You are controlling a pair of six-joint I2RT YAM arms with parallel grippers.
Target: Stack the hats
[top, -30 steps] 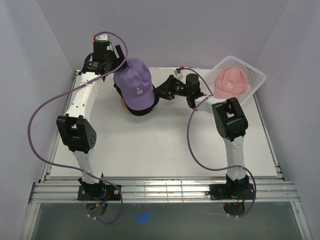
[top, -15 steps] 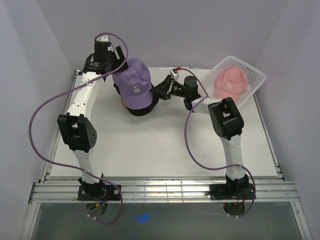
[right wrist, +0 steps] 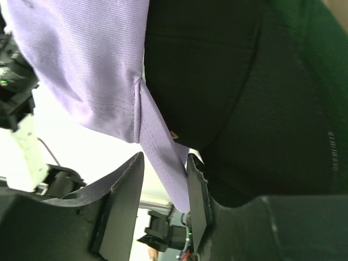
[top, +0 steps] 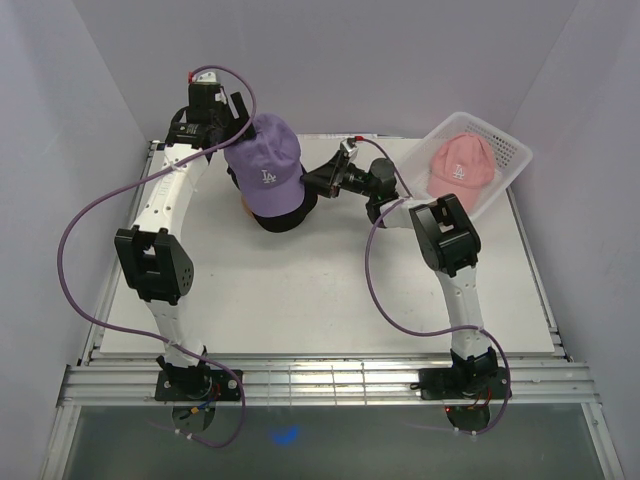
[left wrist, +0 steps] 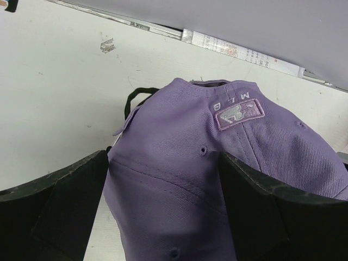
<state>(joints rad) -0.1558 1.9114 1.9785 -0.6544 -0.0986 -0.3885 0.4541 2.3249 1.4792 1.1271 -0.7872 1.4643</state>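
On top of the dark hats sits the lavender hat. The left gripper squeezes its back, the right gripper pinches its brim. If one tugs harder, it may slide off the pile.

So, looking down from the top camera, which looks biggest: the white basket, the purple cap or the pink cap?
1. white basket
2. lavender cap
3. pink cap
The order of the two caps is unsure: the lavender one seems raised and nearer the camera, so they may really match in size.
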